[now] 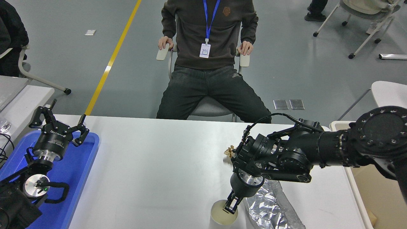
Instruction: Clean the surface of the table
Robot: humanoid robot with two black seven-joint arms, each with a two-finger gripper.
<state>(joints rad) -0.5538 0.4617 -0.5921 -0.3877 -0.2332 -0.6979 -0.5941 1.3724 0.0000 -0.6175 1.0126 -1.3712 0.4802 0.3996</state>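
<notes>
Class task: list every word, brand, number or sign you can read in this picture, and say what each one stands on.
"ROBOTIQ": white lettering, seen upside down, on the black left gripper body over the blue plastic tray.
Orange emblem on the seated person's dark sweatshirt: too small to read.
Small print on the person's trousers: too blurred.
Black right gripper at the pale paper cup: no print visible.

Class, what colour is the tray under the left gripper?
Blue; the tray shows clearly in the head view.

light: bright, even overhead | shadows: soft | glare: foil bag point(270, 206) | focus: sharp
</notes>
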